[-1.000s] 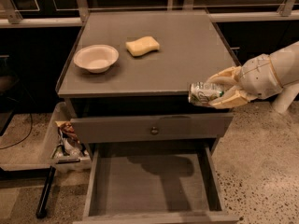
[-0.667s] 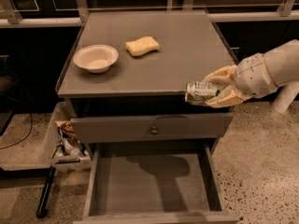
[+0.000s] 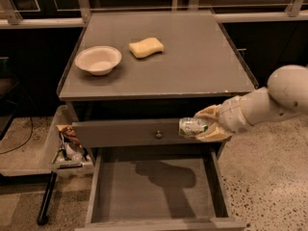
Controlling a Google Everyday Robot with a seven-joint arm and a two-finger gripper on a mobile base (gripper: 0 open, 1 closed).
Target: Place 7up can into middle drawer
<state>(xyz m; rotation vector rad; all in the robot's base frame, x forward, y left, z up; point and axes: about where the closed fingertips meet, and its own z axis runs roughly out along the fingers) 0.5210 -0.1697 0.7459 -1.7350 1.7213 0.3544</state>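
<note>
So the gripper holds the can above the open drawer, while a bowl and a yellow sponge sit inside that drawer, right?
No. The camera view shows the bowl and yellow sponge on the tabletop, not inside the drawer. The gripper does hold the can above the open drawer.

A bowl (image 3: 98, 60) and yellow sponge (image 3: 146, 47) are sitting left on the grey table (image 3: 197, 66); the gripper (image 3: 206, 128) is clutching the 7up can (image 3: 191, 127) below its near edge.

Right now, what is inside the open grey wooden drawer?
Only a bare floor and a shadow show in the middle drawer; its rear hides under the grey knobbed drawer front. The gripper holds the silvery-green 7up can above it.
</note>
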